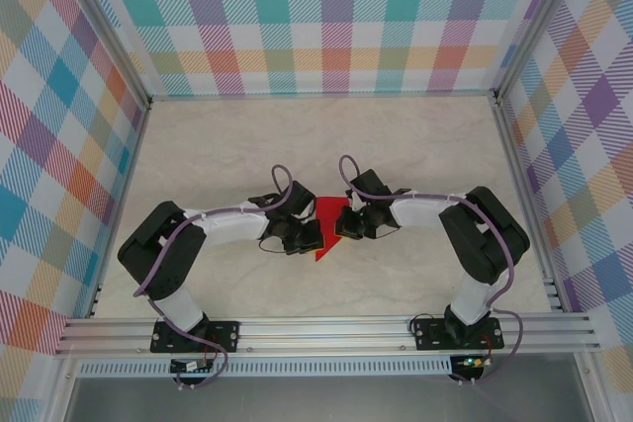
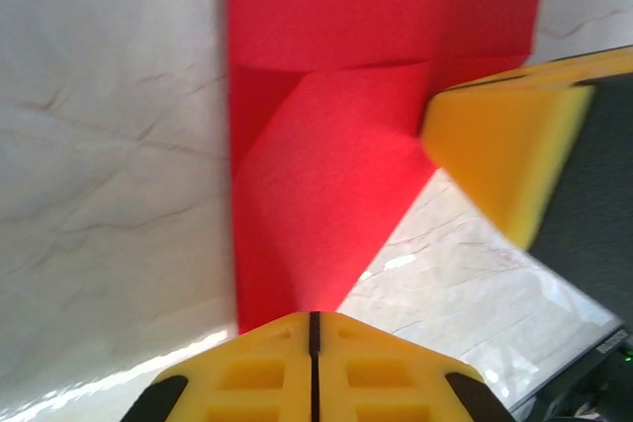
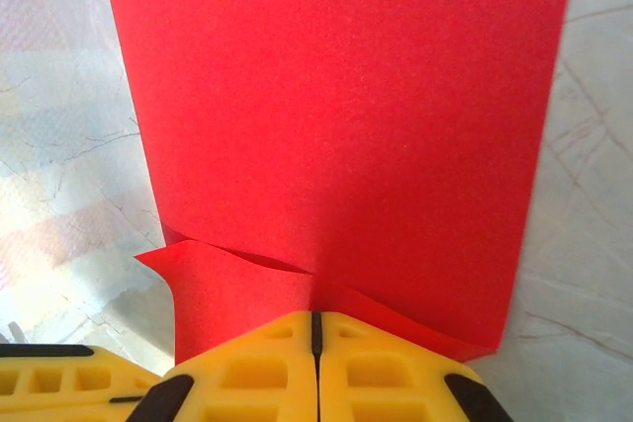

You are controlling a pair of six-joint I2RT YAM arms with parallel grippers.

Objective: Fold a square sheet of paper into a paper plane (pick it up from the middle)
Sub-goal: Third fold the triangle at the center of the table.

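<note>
While open table point(image 1: 415, 145) rings the square sheet of paper point(image 1: 324, 216), our arms bend inward, left gripper point(image 1: 311, 236) and right gripper point(image 1: 344, 224) closed against its edges.

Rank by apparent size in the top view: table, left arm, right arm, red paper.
1. table: largest.
2. left arm and right arm: these look alike, so no ranking between them.
3. red paper: smallest by far.

Pale marbled table point(image 1: 415, 135), red paper point(image 1: 326, 214) lying near its middle.
</note>
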